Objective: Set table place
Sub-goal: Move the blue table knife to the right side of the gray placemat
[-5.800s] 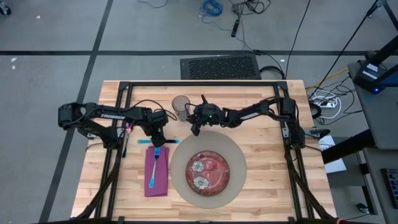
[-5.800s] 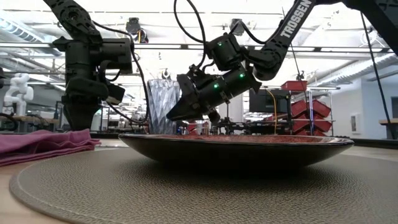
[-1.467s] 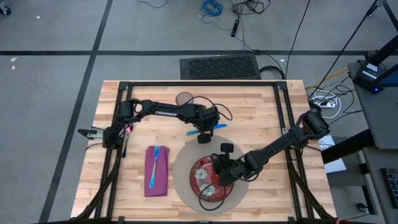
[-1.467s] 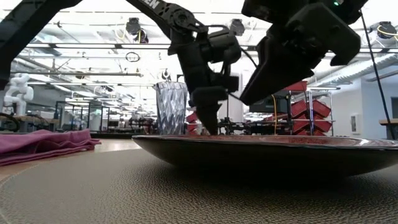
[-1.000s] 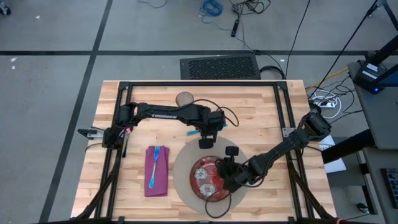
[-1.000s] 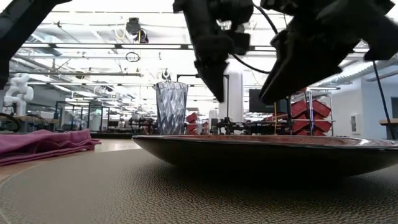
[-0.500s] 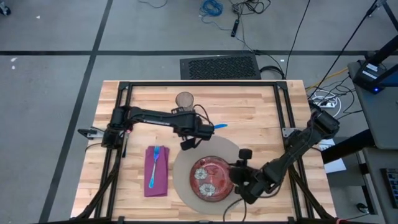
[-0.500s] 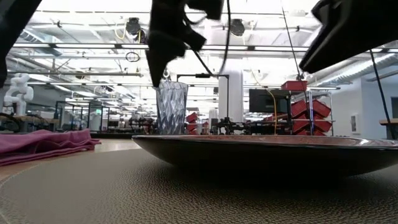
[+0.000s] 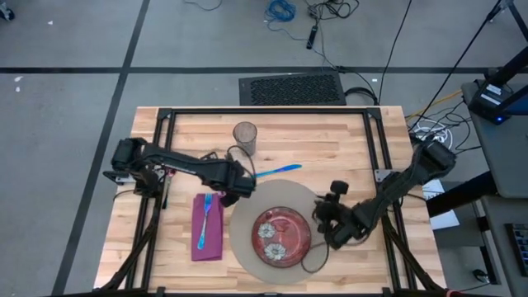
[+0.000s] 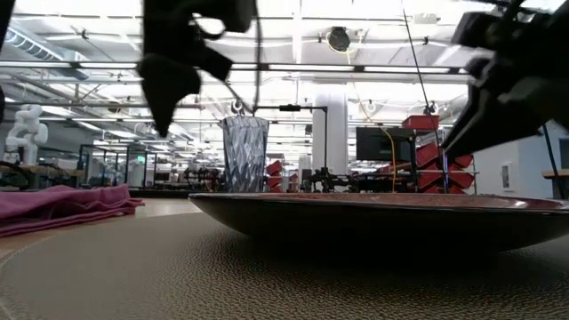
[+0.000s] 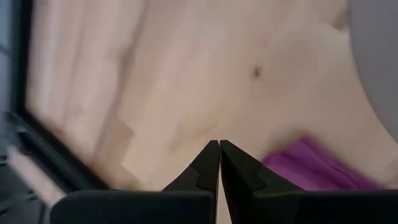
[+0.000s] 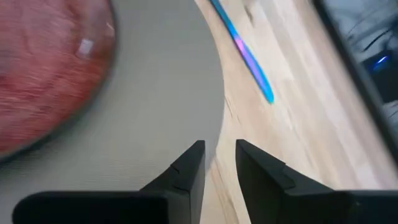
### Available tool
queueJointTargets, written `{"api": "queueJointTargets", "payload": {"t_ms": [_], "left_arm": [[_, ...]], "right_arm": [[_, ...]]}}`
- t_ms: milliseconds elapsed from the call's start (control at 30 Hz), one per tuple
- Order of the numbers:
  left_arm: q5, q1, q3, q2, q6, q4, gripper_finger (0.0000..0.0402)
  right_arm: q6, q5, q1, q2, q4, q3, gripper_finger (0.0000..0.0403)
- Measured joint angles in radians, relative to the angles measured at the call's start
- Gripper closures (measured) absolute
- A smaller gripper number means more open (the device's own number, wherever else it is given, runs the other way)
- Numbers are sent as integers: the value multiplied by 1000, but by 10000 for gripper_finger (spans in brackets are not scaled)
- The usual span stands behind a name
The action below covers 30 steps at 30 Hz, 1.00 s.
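A red patterned plate [image 9: 280, 233] sits on the round grey-tan mat [image 9: 247, 216]. A purple napkin [image 9: 208, 231] lies left of the mat with a blue fork [image 9: 207, 205] on it. A blue knife [image 9: 277, 171] lies flat on the wood just past the mat's far rim. A clear glass [image 9: 244, 137] stands upright behind it. My left gripper [image 9: 236, 188] is shut and empty, above the wood between napkin and mat. My right gripper [image 9: 327, 217] hangs over the mat's right rim, fingers a little apart and empty.
The table's black frame rails [image 9: 165, 148] run along the left, far and right sides. The right wrist view shows the mat's rim [image 12: 211, 93], the knife [image 12: 244, 48] and bare wood beyond. The left wrist view shows the napkin's corner [image 11: 317, 167].
My left gripper has risen from the mat's far rim and gone toward the table's left edge, ending near the napkin's far end. The blue knife stays on the wood. My right gripper has left the plate and gone toward the table's right edge, to the mat's right rim.
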<state>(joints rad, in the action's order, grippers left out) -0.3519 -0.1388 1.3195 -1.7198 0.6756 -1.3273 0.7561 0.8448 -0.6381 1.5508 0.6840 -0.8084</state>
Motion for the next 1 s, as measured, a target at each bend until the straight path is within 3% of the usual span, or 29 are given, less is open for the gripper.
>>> {"api": "queueJointTargets", "payload": {"t_ms": [133, 267, 400, 500, 733, 1000], "left_arm": [[16, -32, -140, 69, 71, 58, 402], [46, -55, -229, 115, 127, 100, 402], [63, -83, -269, 132, 152, 155, 402], [63, -102, -278, 138, 156, 200, 402], [29, -131, -280, 138, 125, 302, 401], [-1, -34, -280, 135, -34, 527, 401]], "right_arm": [[-162, -134, 132, -102, -228, 130, 328], [-389, -378, 305, -196, -435, 205, 328], [-570, -653, 487, -240, -522, 211, 328], [-657, -781, 605, -246, -557, 211, 328], [-753, -940, 814, -181, -582, 187, 328], [-788, -993, 863, 18, -719, 105, 328]]}}
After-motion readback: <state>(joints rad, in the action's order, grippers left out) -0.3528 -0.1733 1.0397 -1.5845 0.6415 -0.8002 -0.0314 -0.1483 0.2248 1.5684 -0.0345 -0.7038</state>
